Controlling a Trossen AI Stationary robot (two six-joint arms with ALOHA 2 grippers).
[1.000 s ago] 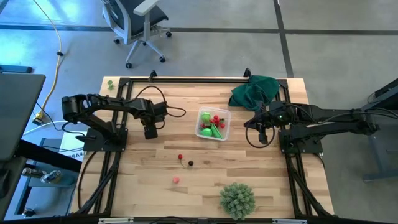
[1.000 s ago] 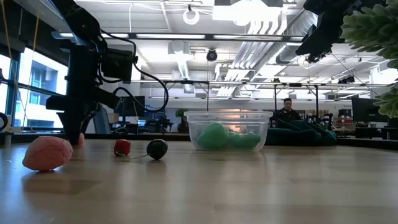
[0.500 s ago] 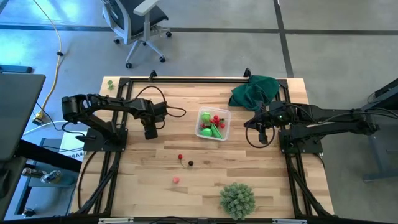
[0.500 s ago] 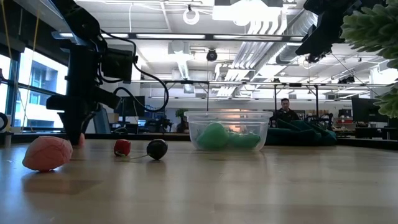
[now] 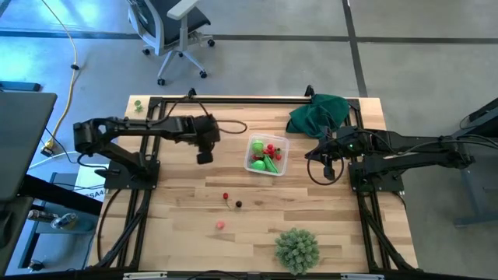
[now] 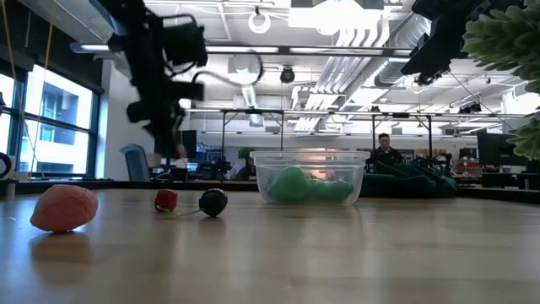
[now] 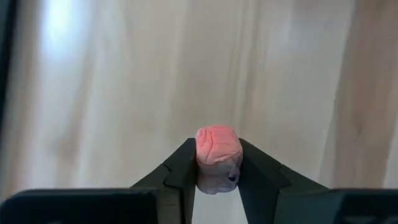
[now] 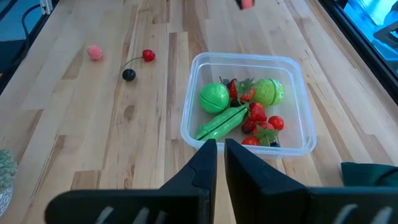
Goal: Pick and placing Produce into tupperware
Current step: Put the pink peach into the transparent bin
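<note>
While the left gripper (image 7: 217, 169) hangs above the bare wood of the table (image 5: 179, 218), its two dark fingers are pinched on a small pink piece of produce (image 7: 217, 148), which sits between the tips. From above, this gripper (image 5: 205, 157) is raised a little to the left of the clear plastic container (image 5: 267, 156), not yet over it.

The container holds a round green piece (image 8: 214, 98), a long green pod (image 8: 222, 122), another green piece (image 8: 268, 91) and several small red pieces (image 8: 257, 112).

Loose on the table nearer the front edge lie a red cherry (image 5: 226, 197) and a dark one (image 5: 239, 204), apparently joined by a thin stem, though this is hard to make out, and a pink piece (image 5: 220, 225) farther forward. A spiky pale-green ball (image 5: 296, 250) sits at the front edge and a dark green cloth (image 5: 319, 113) lies at the far right corner.

The right gripper (image 8: 220, 151) waits to the right of the container with its fingers nearly together and nothing between them
</note>
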